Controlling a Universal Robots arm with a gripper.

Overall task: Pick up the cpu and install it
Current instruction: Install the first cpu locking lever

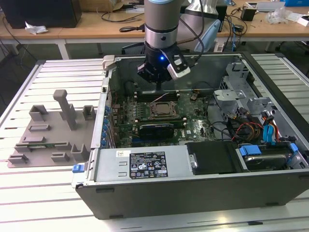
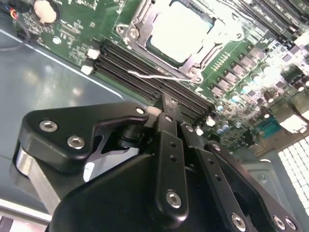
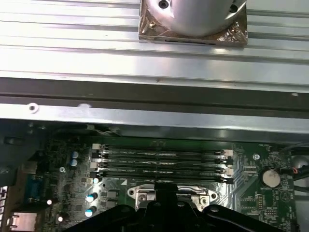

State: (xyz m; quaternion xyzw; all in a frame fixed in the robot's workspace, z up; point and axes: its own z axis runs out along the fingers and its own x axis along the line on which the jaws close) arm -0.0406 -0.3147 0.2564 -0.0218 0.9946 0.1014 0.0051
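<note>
One UR arm (image 1: pixel 161 19) hung over the open computer case (image 1: pixel 193 195). Its gripper (image 1: pixel 160 86) sat above the motherboard (image 1: pixel 195 126), near the case's far wall in the exterior view. Its fingertips (image 2: pixel 166 107) looked pressed together in the second wrist view, with nothing visibly pinched between them. They hovered over the black memory slots (image 2: pixel 145 72), clear of the board.

The cpu (image 2: pixel 179 30) looked to be lying flat inside the metal-framed socket (image 2: pixel 133 30), just beside those slots. It read as a pale square washed out by glare, so I couldn't confirm the surface. It was apart from the gripper, no contact. A thin wire lever (image 2: pixel 155 76) stood raised from the socket frame and reached out over the nearest slots. In the first wrist view the socket's edge sat just past the four slots, with a coin cell (image 3: pixel 270 178) off to one side.

Rest of the exterior view:
- A grey moulded tray (image 1: pixel 46 130) sat on the slatted aluminium table (image 1: pixel 48 203), outside the case on the exterior view's left.
- A labelled power supply (image 1: pixel 140 164) ran along the case's near wall.
- A drive bay (image 1: pixel 263 157) with blue tabs filled the near corner on the exterior view's right.
- Red and blue cables (image 1: pixel 260 126) ran just behind it.
</note>
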